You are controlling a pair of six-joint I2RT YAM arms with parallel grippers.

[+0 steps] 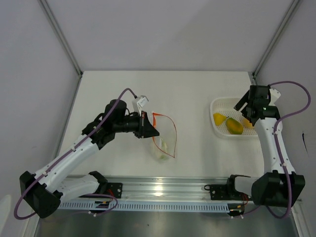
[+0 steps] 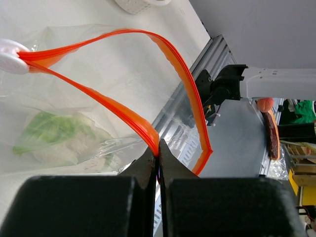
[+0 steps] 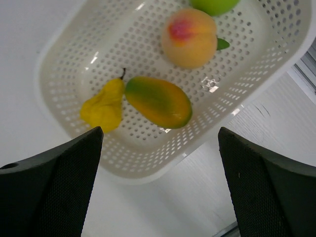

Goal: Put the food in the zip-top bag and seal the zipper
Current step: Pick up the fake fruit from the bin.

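While the left gripper (image 2: 158, 153) clamps one lip of the zipper (image 2: 123, 111), holding the zip-top bag (image 1: 165, 136) agape at mid-table with only the leafy vegetable (image 2: 54, 138) inside, the right gripper (image 1: 245, 107) hangs spread wide and empty over the white basket (image 3: 74, 59). The mango (image 3: 158, 101) and pear (image 3: 103, 106) touch, so a grab may catch both, and a heavy drop could tug the thin film free. The right wrist view alone makes plain the peach (image 3: 189, 37) and green apple (image 3: 212, 5), largely hidden overhead; the left wrist view alone shows the pinch.
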